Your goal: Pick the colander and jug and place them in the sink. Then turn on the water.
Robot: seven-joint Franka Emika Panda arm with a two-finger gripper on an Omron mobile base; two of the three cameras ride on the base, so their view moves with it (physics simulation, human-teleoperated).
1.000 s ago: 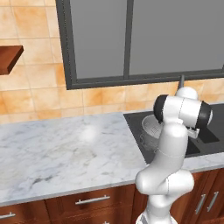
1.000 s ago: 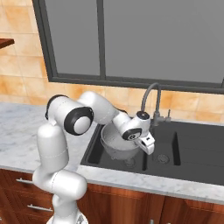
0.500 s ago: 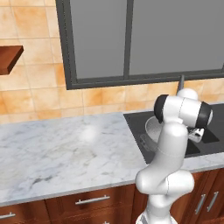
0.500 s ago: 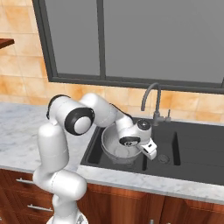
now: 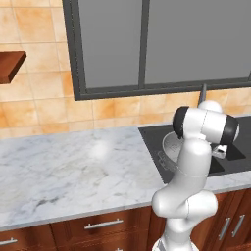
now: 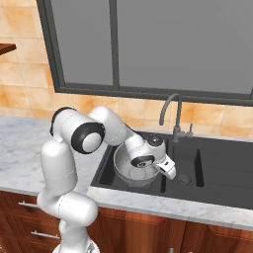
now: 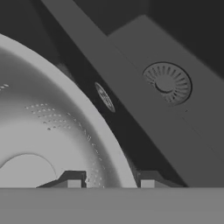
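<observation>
The silver perforated colander [image 6: 129,167] rests in the left basin of the black sink [image 6: 225,174]. My gripper [image 6: 161,168] hangs low over its right rim. In the hand view the colander [image 7: 48,131] spreads across the left, and its rolled rim runs between my two fingertips, one inside the bowl and one outside, with a gap on each side. The gripper [image 7: 109,180] is open and holds nothing. From the left base view the colander [image 5: 170,145] peeks out behind my arm. The jug is out of view. No water shows at the faucet [image 6: 168,106].
The sink's divider wall and the round drain [image 7: 167,83] of the right basin lie just beyond the colander. Marble counter [image 5: 68,166] stretches to the left of the sink. A wooden shelf [image 5: 10,66] hangs on the tiled wall at far left.
The hand has sunk a little lower into the left basin with the colander, and the fingers now straddle its rim.
</observation>
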